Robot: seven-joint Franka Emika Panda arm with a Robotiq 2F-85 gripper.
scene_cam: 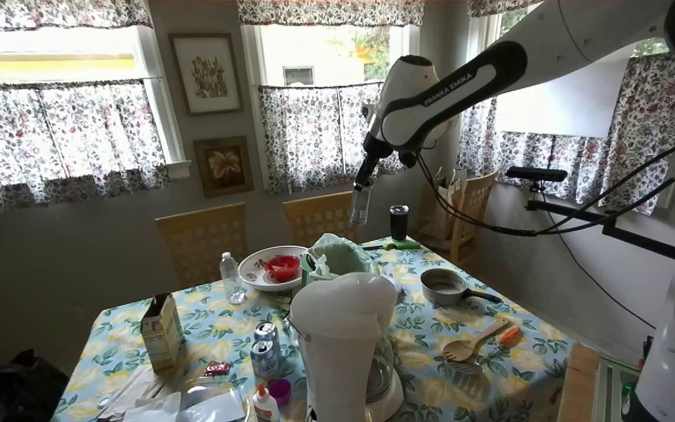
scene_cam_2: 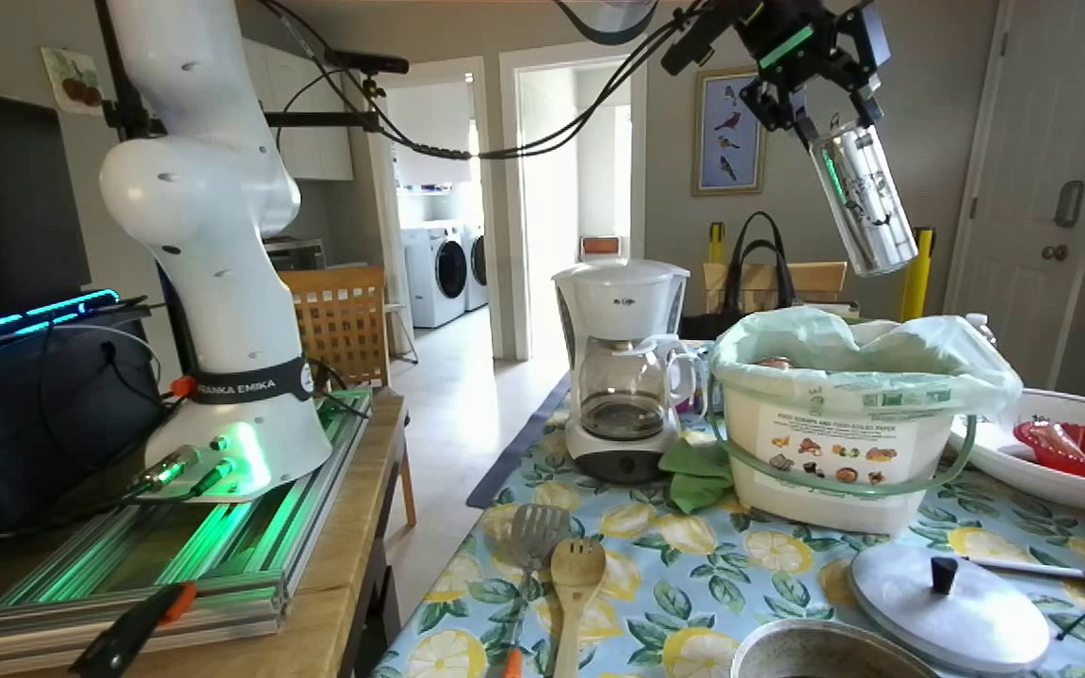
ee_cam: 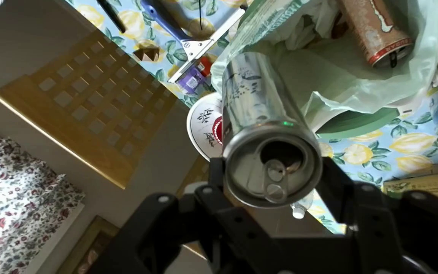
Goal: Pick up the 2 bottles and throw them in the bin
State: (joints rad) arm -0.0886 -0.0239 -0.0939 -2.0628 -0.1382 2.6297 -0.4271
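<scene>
My gripper point(scene_cam: 363, 183) is shut on a silver can point(scene_cam: 360, 205), held high and tilted. In the wrist view the can point(ee_cam: 259, 95) sits between the fingers point(ee_cam: 272, 171), its opened top and tab facing the camera. The bin point(scene_cam_2: 834, 471) is a white bucket with a pale green bag liner point(ee_cam: 337, 82). In an exterior view the can point(scene_cam_2: 863, 198) hangs above the bin, apart from it. An orange-brown can point(ee_cam: 378, 30) lies inside the liner. A clear plastic bottle point(scene_cam: 232, 278) with a white cap stands on the table. A dark bottle with a reddish top is out of view.
A white coffee maker point(scene_cam: 343, 328) stands beside the bin. A white bowl point(scene_cam: 249, 272) holds a red bowl point(scene_cam: 282, 268). Cans point(scene_cam: 264, 358), a glue bottle point(scene_cam: 264, 404), a carton point(scene_cam: 160, 334), a saucepan point(scene_cam: 443, 286) and a black tumbler point(scene_cam: 399, 224) stand on the table.
</scene>
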